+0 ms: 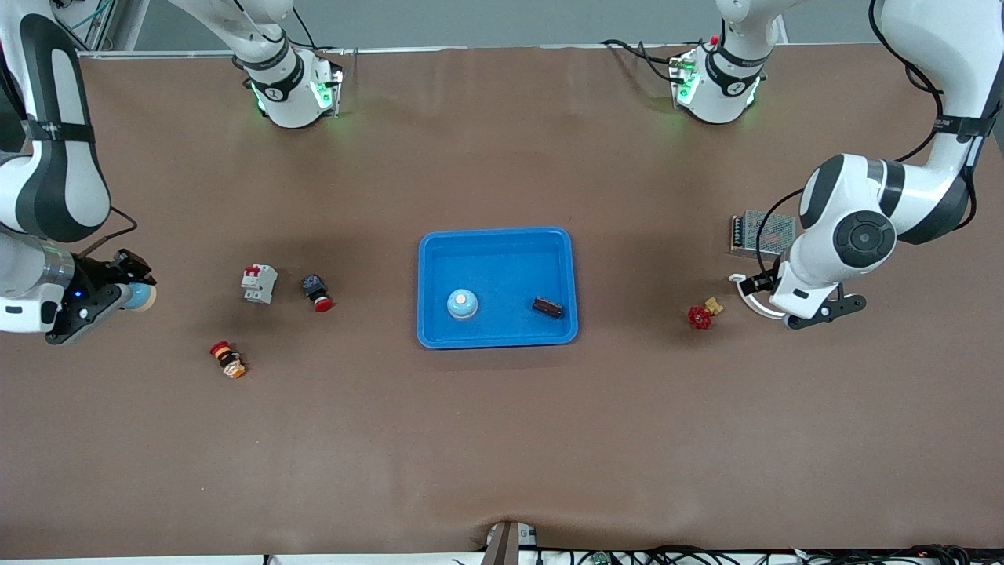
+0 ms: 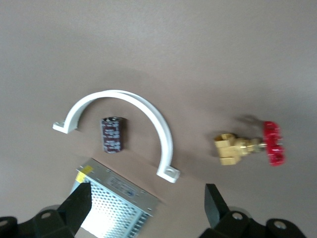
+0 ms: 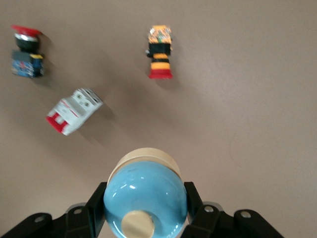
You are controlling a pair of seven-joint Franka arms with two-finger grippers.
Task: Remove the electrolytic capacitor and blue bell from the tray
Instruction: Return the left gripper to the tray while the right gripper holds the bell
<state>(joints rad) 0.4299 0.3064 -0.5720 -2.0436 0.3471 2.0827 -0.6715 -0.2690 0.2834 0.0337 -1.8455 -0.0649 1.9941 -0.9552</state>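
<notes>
A blue bell [image 3: 146, 198] with a cream base and button sits in my shut right gripper [image 3: 145, 202], which is over the table at the right arm's end [image 1: 129, 290]. My left gripper [image 2: 146, 198] is open and holds nothing. It hangs over a dark capacitor [image 2: 112, 134] that lies inside the arc of a white clamp [image 2: 148, 106]. In the front view the left arm hides that capacitor. The blue tray [image 1: 498, 239] at mid table holds another bell [image 1: 462, 304] and another capacitor [image 1: 547, 307].
A white circuit breaker [image 1: 259, 283], a red push button [image 1: 317, 293] and a striped emergency button [image 1: 227, 359] lie near the right arm's end. A brass valve with a red handle [image 1: 703, 314] and a metal power supply [image 1: 761, 233] lie near the left arm's end.
</notes>
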